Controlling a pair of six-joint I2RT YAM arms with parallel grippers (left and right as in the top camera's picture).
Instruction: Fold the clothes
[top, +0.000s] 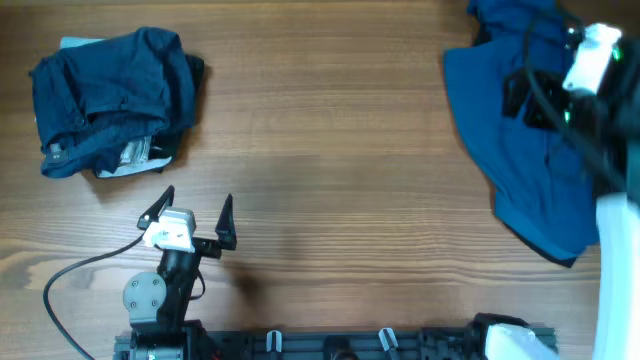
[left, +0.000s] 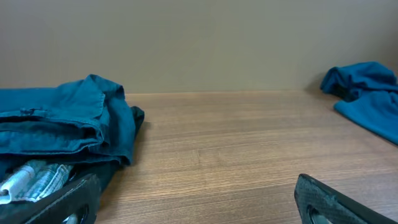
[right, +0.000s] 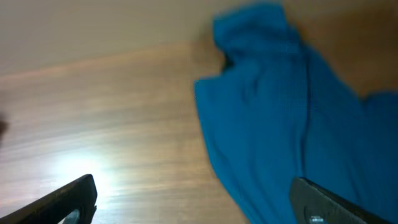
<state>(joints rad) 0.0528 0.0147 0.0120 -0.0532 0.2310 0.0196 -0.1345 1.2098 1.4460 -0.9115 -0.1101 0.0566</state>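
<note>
A folded stack of dark navy clothes (top: 110, 98) lies at the table's far left, with a pale denim piece (top: 135, 152) showing at its front edge; the left wrist view shows the stack too (left: 62, 124). A loose blue garment (top: 525, 150) lies spread at the far right, and it also shows in the right wrist view (right: 280, 118) and the left wrist view (left: 367, 93). My left gripper (top: 198, 212) is open and empty, in front of the stack (left: 196, 199). My right gripper (right: 193, 199) is open, above the loose garment. In the overhead view its fingers show, blurred.
Bare wooden tabletop (top: 330, 150) stretches between the two piles. The arm bases and a mounting rail (top: 330, 345) run along the near edge. A black cable (top: 70, 285) trails from the left arm.
</note>
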